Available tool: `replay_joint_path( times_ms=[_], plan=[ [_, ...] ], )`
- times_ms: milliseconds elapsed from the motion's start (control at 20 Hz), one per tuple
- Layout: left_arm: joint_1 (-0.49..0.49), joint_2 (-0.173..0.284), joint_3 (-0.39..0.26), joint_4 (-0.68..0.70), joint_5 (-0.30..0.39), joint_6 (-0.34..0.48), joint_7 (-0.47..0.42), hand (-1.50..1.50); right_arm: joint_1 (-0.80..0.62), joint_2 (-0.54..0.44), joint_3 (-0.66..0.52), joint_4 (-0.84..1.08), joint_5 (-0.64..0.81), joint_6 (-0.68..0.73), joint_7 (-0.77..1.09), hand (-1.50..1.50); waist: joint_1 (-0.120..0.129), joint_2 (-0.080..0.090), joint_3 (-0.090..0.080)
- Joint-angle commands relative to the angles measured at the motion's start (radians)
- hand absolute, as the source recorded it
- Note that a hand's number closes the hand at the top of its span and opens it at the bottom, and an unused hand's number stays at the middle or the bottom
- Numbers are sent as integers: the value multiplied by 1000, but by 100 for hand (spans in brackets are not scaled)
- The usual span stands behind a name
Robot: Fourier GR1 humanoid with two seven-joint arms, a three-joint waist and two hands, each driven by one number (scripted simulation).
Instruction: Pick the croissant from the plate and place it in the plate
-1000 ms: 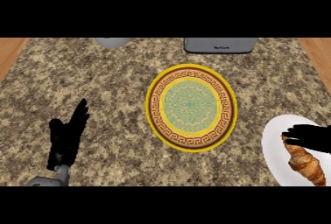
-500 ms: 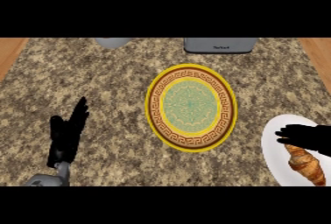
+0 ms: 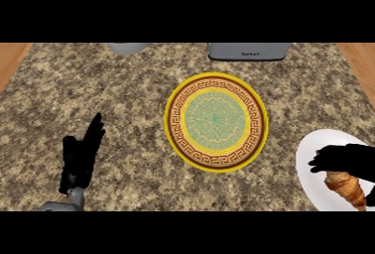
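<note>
Granite counter (image 3: 132, 89), right hand on croissant at white plate, left hand idle.

Nearest, bottom right: right hand (image 3: 350, 159) over white plate (image 3: 311, 171), fingers curled down onto upper end of croissant (image 3: 347, 189); croissant lies on that plate, its free end pointing away from the fingers toward the lower edge; can't tell if it is lifted off the plate. Bottom left: left hand (image 3: 79, 158) resting, fingers straight and released, pointing up, holding nothing, well apart from everything. Beyond the right fingers, up and left: patterned plate (image 3: 179, 124) with yellow rim, brown key band and green centre, nothing on it. Farthest, past all fingertips at the counter's back edge: grey round object (image 3: 129, 47) on the left, dark grey appliance (image 3: 249, 51) on the right. Wood strips at both sides.
</note>
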Motion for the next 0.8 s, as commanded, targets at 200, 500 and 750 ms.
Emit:
replay_joint_path(
  times_ms=[200, 500, 750],
  plan=[
    [-16, -29, 15, 39, -21, -28, -6, 0, -12, 47, -27, -5, 38, -58, -99, 150, -4, 0, 1],
    [-46, -6, 61, 58, -14, -62, 7, 0, -61, 52, -130, 69, -15, -111, -145, 150, 0, 1, 1],
    [-36, -12, 36, 37, -25, -43, 11, 0, -100, 455, -161, 15, -54, -48, 496, 150, 13, -8, -5]
  ],
)
